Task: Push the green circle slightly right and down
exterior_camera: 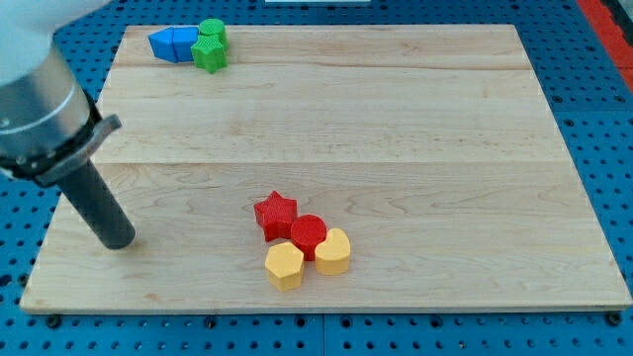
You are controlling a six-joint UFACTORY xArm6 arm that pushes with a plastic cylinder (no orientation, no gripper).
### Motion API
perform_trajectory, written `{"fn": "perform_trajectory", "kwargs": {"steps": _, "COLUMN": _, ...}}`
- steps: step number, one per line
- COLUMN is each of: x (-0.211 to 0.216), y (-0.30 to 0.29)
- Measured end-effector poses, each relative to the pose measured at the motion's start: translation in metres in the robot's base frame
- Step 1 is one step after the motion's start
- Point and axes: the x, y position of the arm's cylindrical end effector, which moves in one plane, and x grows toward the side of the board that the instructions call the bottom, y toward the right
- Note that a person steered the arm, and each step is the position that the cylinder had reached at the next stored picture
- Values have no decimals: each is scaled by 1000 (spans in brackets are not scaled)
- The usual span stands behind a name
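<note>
At the view's top left corner of the wooden board [396, 129] you had the green circle [212, 31], sitting at the far edge and touching a green star-like block [209, 54] just below it, with a blue block [173, 44] of angular shape pressed against both from the view's left. That tight huddle mattered: any push you gave the circle toward the right and down had to start from its upper left side, and the blue block and the board's edge crowded exactly that side.

Your arm carried no claw at all, so nothing was spread, pressed together or pinching; it ended in a dark rod, and my tip [119, 243] rested on the board near the view's left edge, low down, well apart from the green circle and touching no block. I judge it was parked there, clear of the work.

Near the bottom centre sat a second cluster: a red star [275, 215], a red circle [309, 233], a yellow hexagon [284, 265] and a yellow heart-like block [333, 251], all touching or nearly so.

Being round, the green circle had no long axis and pointed no particular way.
</note>
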Motion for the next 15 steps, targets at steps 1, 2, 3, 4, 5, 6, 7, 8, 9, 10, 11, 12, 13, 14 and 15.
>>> {"fn": "perform_trajectory", "kwargs": {"steps": 1, "x": -2, "y": -2}}
{"fn": "perform_trajectory", "kwargs": {"steps": 2, "x": -66, "y": -48}}
{"fn": "perform_trajectory", "kwargs": {"steps": 3, "x": -169, "y": -56}}
{"fn": "perform_trajectory", "kwargs": {"steps": 4, "x": -224, "y": -56}}
{"fn": "perform_trajectory", "kwargs": {"steps": 5, "x": -225, "y": -56}}
{"fn": "perform_trajectory", "kwargs": {"steps": 6, "x": -248, "y": -56}}
{"fn": "perform_trajectory", "kwargs": {"steps": 7, "x": -280, "y": -56}}
{"fn": "perform_trajectory", "kwargs": {"steps": 8, "x": -316, "y": -41}}
{"fn": "perform_trajectory", "kwargs": {"steps": 9, "x": -339, "y": -36}}
{"fn": "perform_trajectory", "kwargs": {"steps": 10, "x": -343, "y": 66}}
{"fn": "perform_trajectory", "kwargs": {"steps": 11, "x": -326, "y": 125}}
{"fn": "perform_trajectory", "kwargs": {"steps": 12, "x": -317, "y": 204}}
{"fn": "perform_trajectory", "kwargs": {"steps": 13, "x": -298, "y": 239}}
{"fn": "perform_trajectory", "kwargs": {"steps": 14, "x": -298, "y": 194}}
{"fn": "perform_trajectory", "kwargs": {"steps": 15, "x": -292, "y": 149}}
